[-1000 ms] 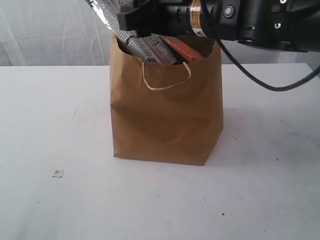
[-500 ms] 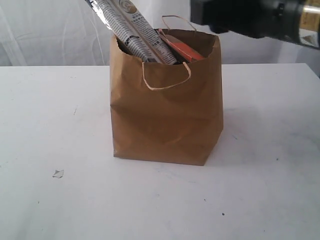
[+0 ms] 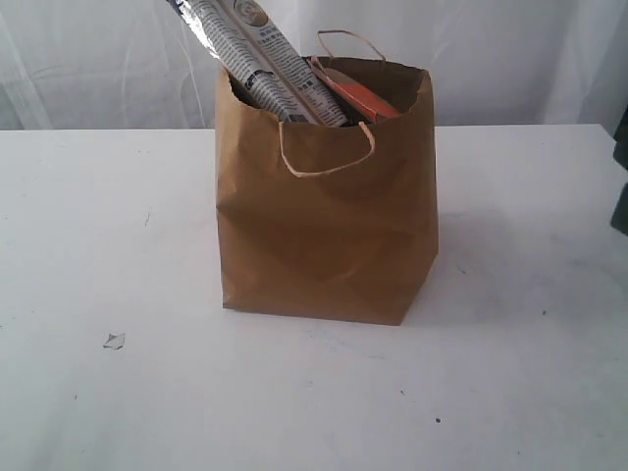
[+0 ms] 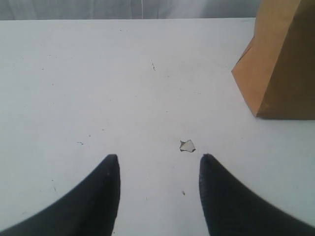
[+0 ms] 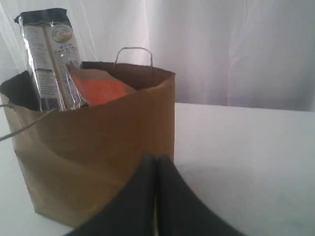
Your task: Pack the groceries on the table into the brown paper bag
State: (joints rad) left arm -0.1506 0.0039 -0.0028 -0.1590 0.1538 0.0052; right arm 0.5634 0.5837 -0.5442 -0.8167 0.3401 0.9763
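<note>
The brown paper bag [image 3: 329, 235] stands upright in the middle of the table [image 3: 98, 245]. A long silvery noodle packet [image 3: 260, 59] sticks out of its top, leaning left, beside a brown pouch with an orange label [image 3: 358, 96]. My right gripper [image 5: 156, 158] is shut and empty, beside the bag [image 5: 93, 147], about level with its rim, with the noodle packet [image 5: 49, 59] and pouch [image 5: 101, 91] in sight above. Only a dark sliver of the right arm [image 3: 620, 167] shows at the exterior view's edge. My left gripper [image 4: 158, 157] hangs open over bare table, away from the bag [image 4: 280, 64].
A small white scrap [image 3: 114, 340] lies on the table front left of the bag; in the left wrist view the scrap [image 4: 187, 145] sits just ahead of the fingertips. A white curtain hangs behind the table.
The right arm, which reached over the bag's top a second ago, has drawn away to the right and almost left the exterior view. The bag and its contents stayed put.
</note>
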